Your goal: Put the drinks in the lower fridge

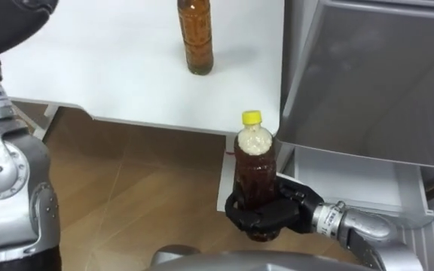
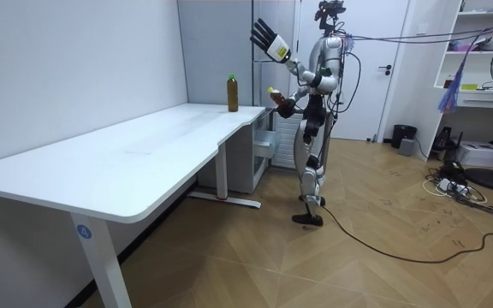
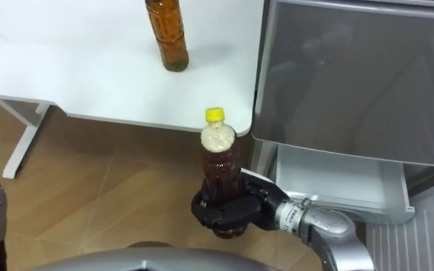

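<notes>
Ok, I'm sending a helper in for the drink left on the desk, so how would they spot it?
Find the long white desk; at its end beside the grey fridge, one bottle of brown drink stands upright, alone on the top. The other bottle, yellow-capped with a pale top layer, is off the desk, gripped in the robot's right hand.

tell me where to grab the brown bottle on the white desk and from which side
I'd grip the brown bottle at its straight-sided middle, coming from the robot's side of the desk: it stands upright with nothing beside it. The raised, open left hand is free; the right hand holds the yellow-capped bottle.
</notes>
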`<state>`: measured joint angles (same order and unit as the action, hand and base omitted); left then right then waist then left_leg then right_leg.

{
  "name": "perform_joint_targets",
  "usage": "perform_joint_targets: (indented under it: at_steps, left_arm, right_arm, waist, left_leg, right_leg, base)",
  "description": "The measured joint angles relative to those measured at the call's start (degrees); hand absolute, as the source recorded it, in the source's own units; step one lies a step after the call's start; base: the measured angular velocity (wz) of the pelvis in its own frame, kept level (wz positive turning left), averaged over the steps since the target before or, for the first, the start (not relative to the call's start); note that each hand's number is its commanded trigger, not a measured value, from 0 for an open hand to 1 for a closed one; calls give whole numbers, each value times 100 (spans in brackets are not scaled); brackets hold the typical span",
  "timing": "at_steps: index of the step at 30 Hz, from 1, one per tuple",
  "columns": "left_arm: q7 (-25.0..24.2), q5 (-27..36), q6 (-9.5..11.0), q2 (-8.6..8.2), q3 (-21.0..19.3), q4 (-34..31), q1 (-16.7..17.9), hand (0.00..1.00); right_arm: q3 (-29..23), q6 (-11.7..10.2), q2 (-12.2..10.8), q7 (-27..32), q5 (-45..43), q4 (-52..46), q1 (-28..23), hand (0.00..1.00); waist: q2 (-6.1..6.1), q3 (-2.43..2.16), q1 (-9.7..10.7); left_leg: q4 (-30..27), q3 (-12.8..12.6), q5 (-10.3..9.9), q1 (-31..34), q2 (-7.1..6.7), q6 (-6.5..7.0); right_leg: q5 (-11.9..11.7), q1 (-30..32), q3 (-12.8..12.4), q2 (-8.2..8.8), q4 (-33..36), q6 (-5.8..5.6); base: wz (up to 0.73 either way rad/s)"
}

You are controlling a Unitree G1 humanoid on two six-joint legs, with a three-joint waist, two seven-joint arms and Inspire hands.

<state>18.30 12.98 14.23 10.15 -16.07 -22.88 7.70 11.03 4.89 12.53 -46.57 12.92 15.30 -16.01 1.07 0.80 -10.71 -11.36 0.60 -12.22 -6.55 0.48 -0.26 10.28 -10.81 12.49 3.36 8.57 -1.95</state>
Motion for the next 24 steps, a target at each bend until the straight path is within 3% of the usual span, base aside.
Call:
perform_joint_targets:
  at_steps: [7, 14, 19, 24]
  left_arm:
    - [399, 128, -58, -11, -71, 704, 223, 0]
    - [752, 566, -161, -19, -33, 1949, 538, 0]
    - [1056, 789, -161, -20, 121, 2815, 696, 0]
    - [1147, 1422, -162, -17, 520, 3681, 792, 0]
  right_arm:
    - [4, 9, -10, 141, 1, 0, -78, 100]
    - [33, 13, -3, 293, -1, 0, -95, 100]
    - [147, 15, 9, 462, 1, 1, -94, 100]
    - [249, 17, 3, 521, 108, 1, -43, 100]
  waist:
    - [-93, -83, -59]
    - [-40, -54, -75]
    - [-69, -28, -92]
    - [-157, -56, -100]
  left_leg:
    - [-33, 11, 1, -5, -5, -1]
    - [28, 16, 0, -90, -8, 1]
    - [64, 20, 0, -71, -9, 1]
    - [57, 43, 2, -3, -19, 1]
  right_leg:
    - [0, -13, 30, 3, -4, -1]
    - [0, -39, -65, -7, 8, -1]
    - [0, 7, -92, -15, -1, 0]
    - [-1, 75, -73, -16, -59, 3]
  base:
    - [0]
    - [-7]
    - [-4]
    - [2]
